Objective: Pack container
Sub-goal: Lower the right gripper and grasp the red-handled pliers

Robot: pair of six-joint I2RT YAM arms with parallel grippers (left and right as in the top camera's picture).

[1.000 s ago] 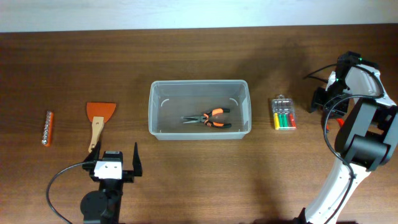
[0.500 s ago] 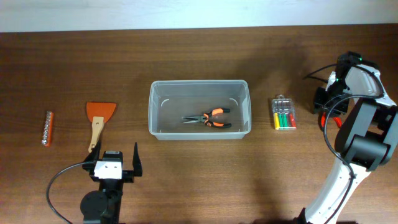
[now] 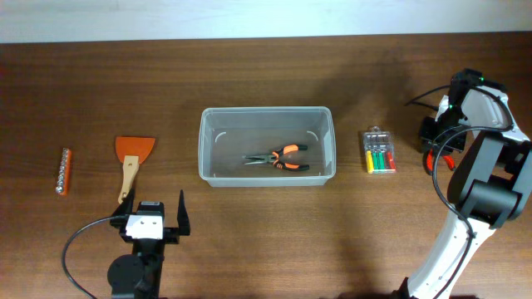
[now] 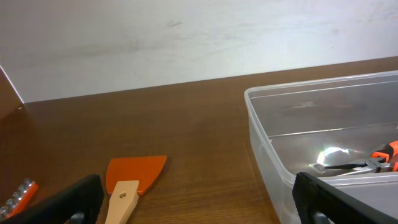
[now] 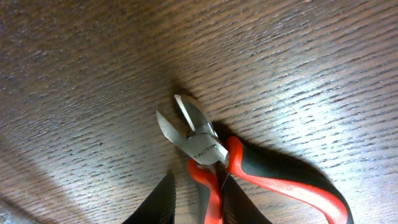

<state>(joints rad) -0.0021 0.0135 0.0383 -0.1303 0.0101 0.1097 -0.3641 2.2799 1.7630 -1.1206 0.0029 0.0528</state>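
Observation:
The clear plastic container (image 3: 266, 178) stands mid-table with orange-handled pliers (image 3: 278, 158) lying in it. It also shows in the left wrist view (image 4: 267, 146). My right gripper (image 3: 431, 141) is down at the table's far right. In the right wrist view my right gripper (image 5: 202, 205) is narrowly open. It straddles one handle of the red-and-black cutters (image 5: 205, 146), which lie flat. One finger touches the handle, and a small gap shows at the other. My left gripper (image 3: 154, 209) is open and empty at the front left, also in its own view (image 4: 199, 208).
A clear case of coloured screwdrivers (image 3: 379, 151) lies right of the container. An orange scraper with a wooden handle (image 3: 131, 159) and an orange bit holder (image 3: 63, 170) lie at the left. The scraper (image 4: 134, 177) sits just ahead of my left fingers.
My right gripper has partly closed over the cutters. The left arm and the other objects have not moved.

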